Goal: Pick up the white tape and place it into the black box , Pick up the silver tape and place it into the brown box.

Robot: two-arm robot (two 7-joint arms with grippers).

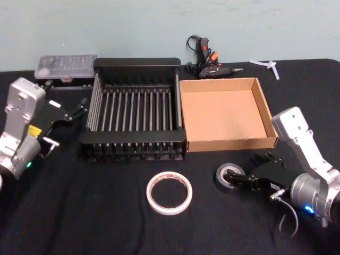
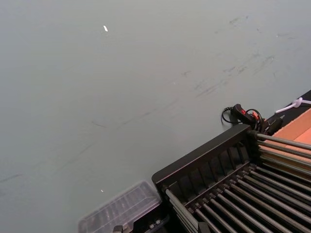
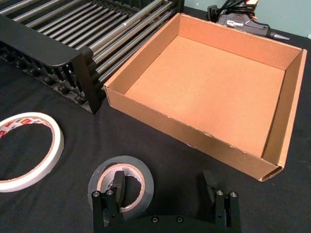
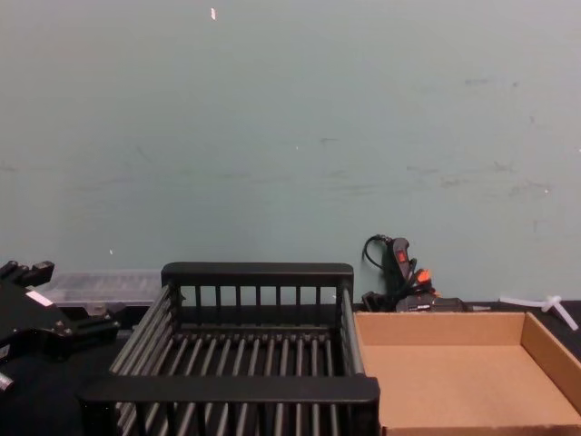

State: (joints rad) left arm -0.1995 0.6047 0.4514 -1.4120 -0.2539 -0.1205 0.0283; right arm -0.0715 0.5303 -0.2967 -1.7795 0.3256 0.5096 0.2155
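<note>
Nearest you, lower centre of the head view: white tape (image 1: 169,193) flat on the black cloth. Lower right: right gripper (image 1: 239,179) spread wide, one finger inside the core of the silver tape (image 1: 229,177), not clamped. Black box (image 1: 135,62) and brown box (image 1: 223,144) sit mid-frame. Left gripper (image 1: 75,112) open, left edge.

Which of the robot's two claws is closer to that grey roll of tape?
The right. The right gripper is open at the silver tape, one finger inside its core. The left gripper is open far off, beside the black box.
</note>
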